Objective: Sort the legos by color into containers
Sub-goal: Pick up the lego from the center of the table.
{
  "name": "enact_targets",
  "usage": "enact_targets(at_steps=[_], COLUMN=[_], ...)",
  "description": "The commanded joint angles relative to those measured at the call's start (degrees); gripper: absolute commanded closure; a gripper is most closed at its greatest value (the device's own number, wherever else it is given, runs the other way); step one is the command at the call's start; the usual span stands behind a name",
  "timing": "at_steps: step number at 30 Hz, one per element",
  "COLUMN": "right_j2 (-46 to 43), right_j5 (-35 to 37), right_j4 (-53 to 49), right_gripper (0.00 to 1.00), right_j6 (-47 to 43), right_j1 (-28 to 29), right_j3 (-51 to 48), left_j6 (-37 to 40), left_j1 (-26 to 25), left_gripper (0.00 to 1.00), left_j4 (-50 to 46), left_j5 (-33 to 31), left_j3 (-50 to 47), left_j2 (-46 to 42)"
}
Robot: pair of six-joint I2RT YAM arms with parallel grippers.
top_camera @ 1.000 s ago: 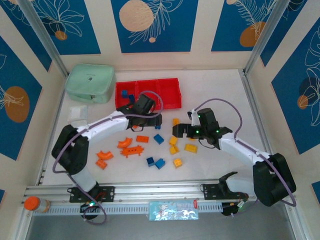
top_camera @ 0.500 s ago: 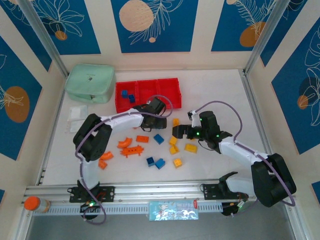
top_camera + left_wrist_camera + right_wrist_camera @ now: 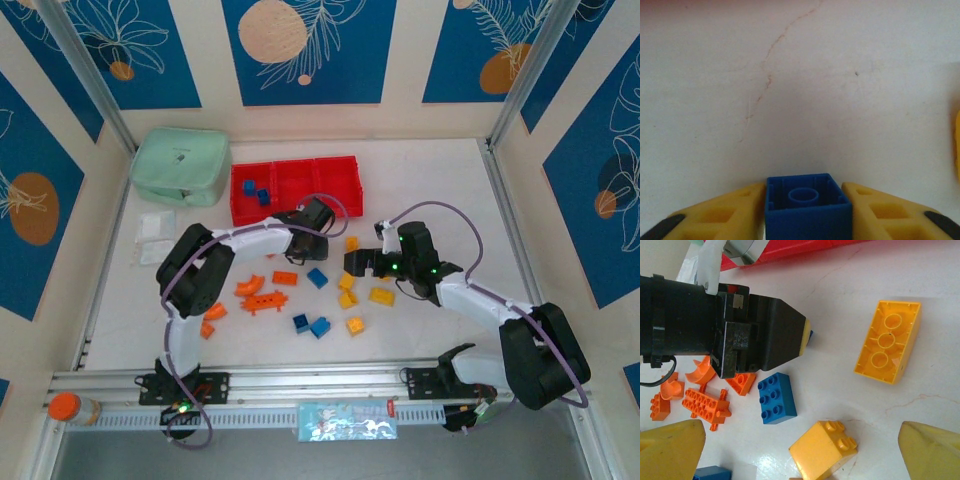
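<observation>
The red containers (image 3: pixel 295 188) stand in a row at the back, and two blue legos (image 3: pixel 256 191) lie in the left bin. My left gripper (image 3: pixel 328 243) is low on the table just in front of them, closing on a blue cube (image 3: pixel 807 207) that lies hollow side up between its yellow fingers (image 3: pixel 735 212). My right gripper (image 3: pixel 800 455) hangs open above a yellow cube (image 3: pixel 822 450), with a blue six-stud brick (image 3: pixel 776 397) and an upturned yellow brick (image 3: pixel 888 341) close by. Orange, blue and yellow legos (image 3: pixel 320 327) lie scattered mid-table.
A mint green pouch (image 3: pixel 182 166) sits left of the bins, with clear packets (image 3: pixel 152 235) in front of it. Orange pieces (image 3: pixel 265 299) cluster under the left forearm. The two grippers are close together, the left one's black body (image 3: pixel 760 335) just beyond the right one's fingers.
My left gripper has come down in front of the bins and is closing its jaws on the blue cube. The right gripper has hardly moved and stays open.
</observation>
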Motion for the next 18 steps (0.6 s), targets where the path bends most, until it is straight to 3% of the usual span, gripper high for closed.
enact_targets(at_steps=[1, 8, 18], right_j2=[0.2, -1.2, -2.3], right_j5=[-0.5, 0.1, 2.0], right_j4=[0.6, -2.4, -11.9], right_gripper=[0.01, 0.01, 0.01], right_j6=[-1.2, -2.5, -3.0], right_j1=[0.1, 0.3, 3.5], right_j3=[-0.5, 0.4, 6.4], left_j6=[0.5, 1.7, 4.9], left_j1=[-0.4, -0.3, 1.5], left_gripper=[0.61, 0.70, 0.73], left_j4=[0.1, -1.3, -4.6], left_j5=[-0.4, -1.3, -5.1], left_j3=[1.3, 0.4, -2.8], left_j2=[0.4, -3.3, -14.5])
